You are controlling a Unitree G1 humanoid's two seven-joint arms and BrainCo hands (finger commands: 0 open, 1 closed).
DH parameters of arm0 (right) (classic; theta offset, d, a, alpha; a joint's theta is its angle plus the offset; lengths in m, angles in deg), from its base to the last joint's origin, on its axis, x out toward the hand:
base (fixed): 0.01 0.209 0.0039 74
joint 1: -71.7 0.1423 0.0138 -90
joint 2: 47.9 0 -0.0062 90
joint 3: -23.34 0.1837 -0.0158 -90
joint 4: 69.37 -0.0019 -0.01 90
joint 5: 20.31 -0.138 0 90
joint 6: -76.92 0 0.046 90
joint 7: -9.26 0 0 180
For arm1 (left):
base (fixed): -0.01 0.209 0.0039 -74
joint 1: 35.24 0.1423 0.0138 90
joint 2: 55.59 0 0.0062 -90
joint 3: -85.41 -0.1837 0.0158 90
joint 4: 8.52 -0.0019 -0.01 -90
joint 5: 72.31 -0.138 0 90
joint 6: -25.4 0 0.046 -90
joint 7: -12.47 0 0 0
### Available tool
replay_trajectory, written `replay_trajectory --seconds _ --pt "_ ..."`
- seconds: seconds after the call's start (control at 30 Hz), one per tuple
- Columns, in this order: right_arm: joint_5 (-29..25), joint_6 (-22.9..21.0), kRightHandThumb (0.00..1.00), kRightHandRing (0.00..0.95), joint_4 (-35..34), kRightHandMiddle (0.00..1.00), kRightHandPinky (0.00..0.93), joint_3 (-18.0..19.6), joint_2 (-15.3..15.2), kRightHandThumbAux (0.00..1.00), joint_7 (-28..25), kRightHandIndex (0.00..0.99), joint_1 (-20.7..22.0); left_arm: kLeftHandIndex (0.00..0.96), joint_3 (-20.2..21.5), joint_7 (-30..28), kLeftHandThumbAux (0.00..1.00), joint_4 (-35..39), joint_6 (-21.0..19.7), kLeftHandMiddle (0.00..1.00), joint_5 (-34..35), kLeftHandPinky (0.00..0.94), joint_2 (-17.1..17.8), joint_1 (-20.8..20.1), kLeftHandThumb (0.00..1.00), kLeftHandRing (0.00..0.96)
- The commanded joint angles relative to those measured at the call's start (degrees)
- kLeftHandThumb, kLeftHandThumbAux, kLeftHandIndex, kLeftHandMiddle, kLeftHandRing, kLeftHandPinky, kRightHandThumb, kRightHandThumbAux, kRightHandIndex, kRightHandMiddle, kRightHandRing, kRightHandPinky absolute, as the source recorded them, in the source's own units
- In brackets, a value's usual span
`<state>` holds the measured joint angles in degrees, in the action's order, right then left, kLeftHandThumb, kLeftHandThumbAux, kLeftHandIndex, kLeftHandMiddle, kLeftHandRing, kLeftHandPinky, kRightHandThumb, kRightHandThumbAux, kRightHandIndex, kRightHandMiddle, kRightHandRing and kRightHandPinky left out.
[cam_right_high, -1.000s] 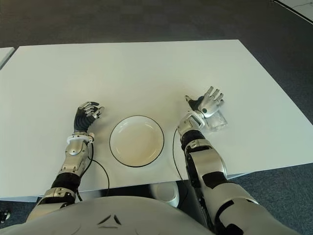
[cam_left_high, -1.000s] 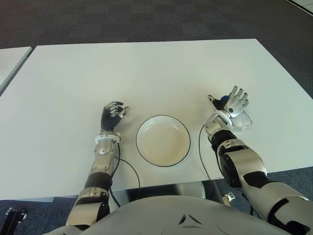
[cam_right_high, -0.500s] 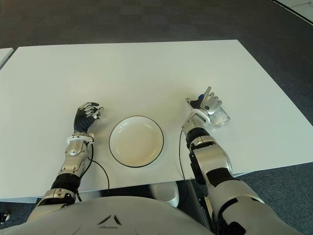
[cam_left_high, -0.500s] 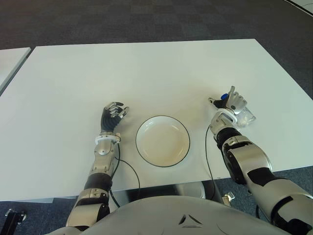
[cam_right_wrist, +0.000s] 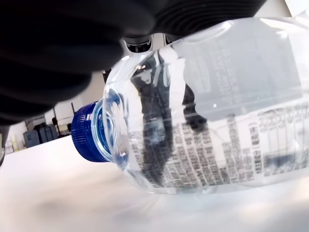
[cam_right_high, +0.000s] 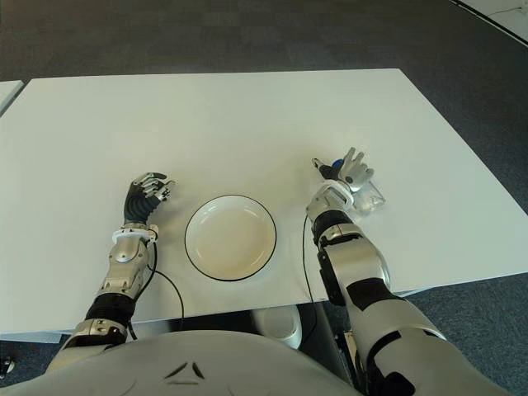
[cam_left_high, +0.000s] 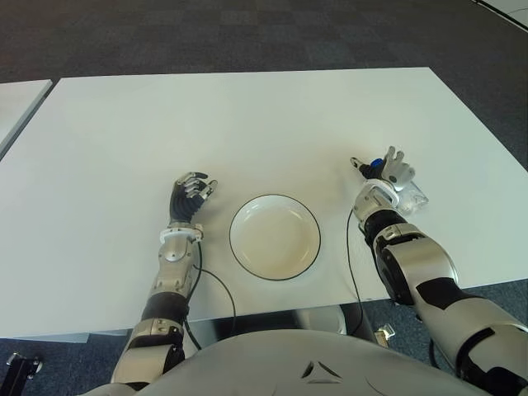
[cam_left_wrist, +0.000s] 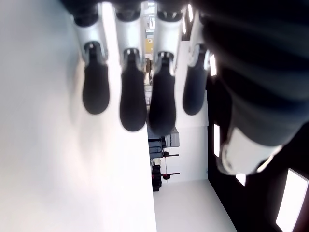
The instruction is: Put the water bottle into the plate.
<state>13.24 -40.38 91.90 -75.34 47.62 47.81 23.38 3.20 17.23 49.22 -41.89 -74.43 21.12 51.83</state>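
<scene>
Right of the plate [cam_left_high: 275,237], the right hand [cam_left_high: 388,176] is opening at the water bottle [cam_right_wrist: 212,111], which is lying sideways on the counter [cam_left_high: 247,124]; fingers [cam_left_high: 399,157] are straightening over it, grip seemingly unfinished. Next: tightening, lifting, carrying leftward. The left hand [cam_left_high: 189,195] is idling beside the plate's left, loosely curled, empty.

A white counter [cam_left_high: 247,124] fills most of the scene. A second white counter [cam_left_high: 16,103] shows at the far left edge, apart from the first by a narrow gap. Dark carpet [cam_left_high: 206,33] with a faint square pattern lies beyond the far edge and to the right.
</scene>
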Motion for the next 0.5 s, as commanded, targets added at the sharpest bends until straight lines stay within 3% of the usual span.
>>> replay_trajectory --seconds 0.03,0.5 --pt "-6.13 -0.41 0.559 0.001 3.71 0.000 0.001 2.82 4.19 0.295 -5.47 0.000 -6.14 0.434 -0.20 0.58 0.710 -0.63 -2.52 0.635 0.05 0.604 -0.16 2.00 0.708 0.619" --pt "-6.64 -3.98 0.505 0.000 4.79 0.000 0.008 3.35 3.95 0.325 -11.48 0.000 -5.73 0.434 0.05 0.07 0.710 -0.63 -2.87 0.638 0.46 0.595 0.07 2.02 0.707 0.623"
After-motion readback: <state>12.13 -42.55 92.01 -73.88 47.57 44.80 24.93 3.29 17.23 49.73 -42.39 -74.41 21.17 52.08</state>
